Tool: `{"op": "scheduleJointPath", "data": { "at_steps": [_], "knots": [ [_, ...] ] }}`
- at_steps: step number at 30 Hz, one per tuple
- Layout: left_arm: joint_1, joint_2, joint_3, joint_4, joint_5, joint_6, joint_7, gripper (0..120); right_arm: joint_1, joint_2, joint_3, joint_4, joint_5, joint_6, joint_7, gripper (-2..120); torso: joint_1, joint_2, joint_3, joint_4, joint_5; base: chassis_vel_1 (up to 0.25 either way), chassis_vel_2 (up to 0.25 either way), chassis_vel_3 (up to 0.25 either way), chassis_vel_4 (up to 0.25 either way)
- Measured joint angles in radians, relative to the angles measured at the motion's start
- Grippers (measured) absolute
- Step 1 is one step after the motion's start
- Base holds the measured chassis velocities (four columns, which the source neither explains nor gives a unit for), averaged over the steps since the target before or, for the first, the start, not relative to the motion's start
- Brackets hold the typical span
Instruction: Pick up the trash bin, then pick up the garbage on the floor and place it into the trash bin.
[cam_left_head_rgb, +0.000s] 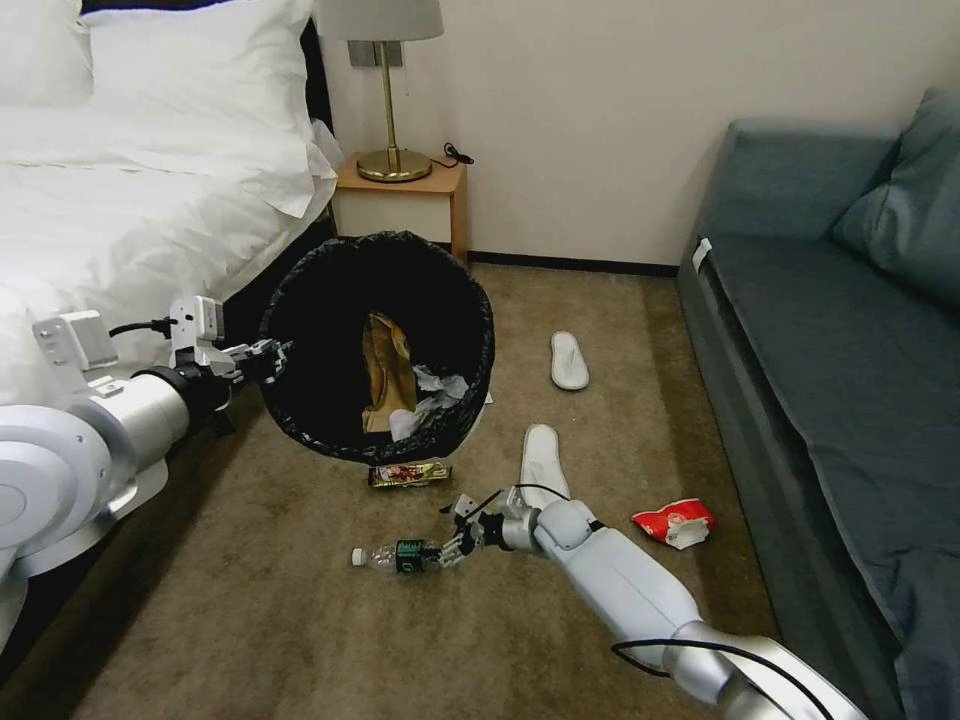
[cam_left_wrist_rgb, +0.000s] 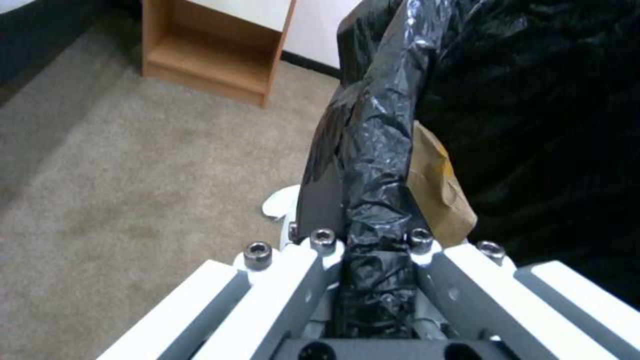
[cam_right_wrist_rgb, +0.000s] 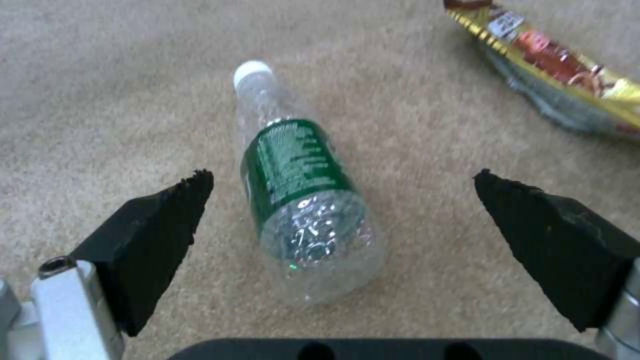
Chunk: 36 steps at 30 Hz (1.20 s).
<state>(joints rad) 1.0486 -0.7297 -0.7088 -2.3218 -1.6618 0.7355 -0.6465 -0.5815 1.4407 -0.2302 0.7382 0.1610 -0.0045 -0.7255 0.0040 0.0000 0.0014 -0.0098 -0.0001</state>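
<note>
On the left, the left end effector holds the trash bin off the carpet, tipped so its mouth faces the robot; its fingers are pinched on the bag-wrapped rim, which the left wrist view shows running between them. So the first step looks done, and part of the second too — a brown paper bag and crumpled tissues already lie inside.

Just below the bin a gold snack wrapper lies on the floor. Nearer, the bottle rests on its side, with the right end effector at its base, fingers spread wide to either side and not touching it. Further right lie two white slippers and a red wrapper, all yet to be collected.

The right wrist view gives what the head view cannot — clear carpet between each pad and the bottle.
</note>
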Motion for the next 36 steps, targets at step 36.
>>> {"op": "scheduleJointPath", "data": {
  "at_steps": [36],
  "knots": [
    [0.018, -0.005, -0.019, -0.046, 0.014, 0.0, 0.03, 3, -0.008, 0.078, 0.015, -0.125, 0.045, -0.081, 0.07, 100, 0.0, 0.0, 0.0, 0.0, 0.0001, 0.0, 0.0, 0.0, 0.0]
  ]
}}
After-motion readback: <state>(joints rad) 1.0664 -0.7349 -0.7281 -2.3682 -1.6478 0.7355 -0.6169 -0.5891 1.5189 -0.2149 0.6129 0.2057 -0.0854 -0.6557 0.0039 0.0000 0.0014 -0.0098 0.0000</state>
